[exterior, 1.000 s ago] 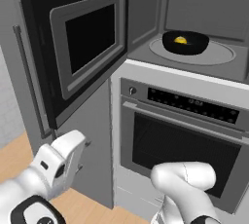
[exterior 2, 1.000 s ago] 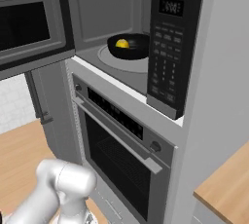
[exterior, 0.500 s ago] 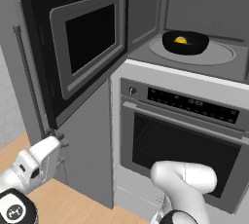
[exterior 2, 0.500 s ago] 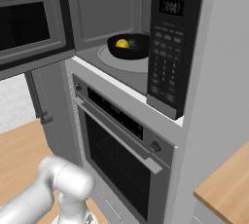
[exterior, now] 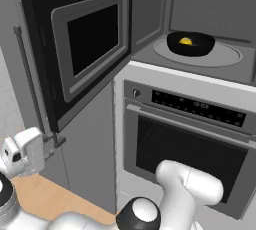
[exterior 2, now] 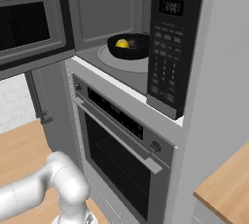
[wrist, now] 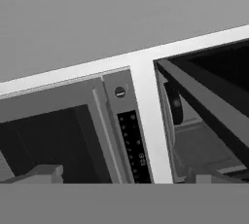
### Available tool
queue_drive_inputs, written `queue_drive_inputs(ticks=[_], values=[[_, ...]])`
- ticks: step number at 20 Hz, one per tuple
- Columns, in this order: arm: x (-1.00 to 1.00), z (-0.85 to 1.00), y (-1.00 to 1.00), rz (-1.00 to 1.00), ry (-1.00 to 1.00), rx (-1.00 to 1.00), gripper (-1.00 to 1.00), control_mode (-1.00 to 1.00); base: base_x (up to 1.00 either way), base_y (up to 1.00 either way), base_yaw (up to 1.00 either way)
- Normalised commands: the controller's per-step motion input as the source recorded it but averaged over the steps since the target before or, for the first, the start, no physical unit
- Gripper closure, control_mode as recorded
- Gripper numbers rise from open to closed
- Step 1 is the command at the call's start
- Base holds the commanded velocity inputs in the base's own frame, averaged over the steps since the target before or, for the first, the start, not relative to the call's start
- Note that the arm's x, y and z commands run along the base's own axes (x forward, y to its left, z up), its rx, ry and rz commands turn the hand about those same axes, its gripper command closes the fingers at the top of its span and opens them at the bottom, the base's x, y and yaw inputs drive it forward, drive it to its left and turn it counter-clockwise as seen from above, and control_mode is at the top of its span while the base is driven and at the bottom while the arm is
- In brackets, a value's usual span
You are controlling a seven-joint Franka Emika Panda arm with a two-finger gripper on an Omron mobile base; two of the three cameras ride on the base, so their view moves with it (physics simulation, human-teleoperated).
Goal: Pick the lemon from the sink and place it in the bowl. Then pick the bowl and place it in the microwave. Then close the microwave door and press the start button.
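Left base view: I see the microwave [exterior: 200, 39] with its cavity exposed and the microwave door [exterior: 82, 49] swung wide open to the left. The black bowl [exterior: 190, 43] sits on the round turntable plate [exterior: 225, 56], with the lemon [exterior: 185, 41] resting inside it. Below is the oven [exterior: 190, 144] with its bar handle. The gripper [exterior: 52, 141] is low at the left edge, near the bottom corner of the open door; I judge its jaws spread wide, with nothing between them.

Right base view: I see the bowl [exterior 2: 127, 46] on the turntable plate [exterior 2: 109, 56], the lemon [exterior 2: 122, 44] inside it toward the left. The black control strip [exterior 2: 169, 47] stands to the right of the cavity, the door [exterior 2: 31, 23] hangs open at left, and the oven [exterior 2: 121, 155] sits beneath.

Hand view: the picture is rolled. I see the oven's control panel [wrist: 131, 140] with a round knob [wrist: 119, 92], and to the right the microwave cavity with the bowl [wrist: 174, 102] seen edge-on.
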Motion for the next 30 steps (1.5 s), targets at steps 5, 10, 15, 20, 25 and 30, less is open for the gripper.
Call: queue_drive_inputs(ticks=[5, 10, 15, 20, 25, 30], values=[[0.84, -0.03, 0.0, -0.03, 0.26, -0.02, -1.0, -1.0, 0.0, 0.0, 0.0], [0.3, -0.14, -0.1, -0.05, 0.05, -0.18, -1.0, -1.0, 0.0, 0.0, 0.0], [-0.03, -0.09, -0.55, -0.1, -0.02, -0.37, -1.0, -1.0, 0.0, 0.0, 0.0], [0.0, 0.04, -0.61, -0.12, 0.16, -0.36, -1.0, -1.0, 0.0, 0.0, 0.0], [-0.26, 0.21, -0.58, -0.1, 0.23, -0.3, -1.0, -1.0, 0.0, 0.0, 0.0], [-0.06, 0.37, 0.12, -0.09, 0.31, -0.28, -1.0, -1.0, 0.0, 0.0, 0.0]])
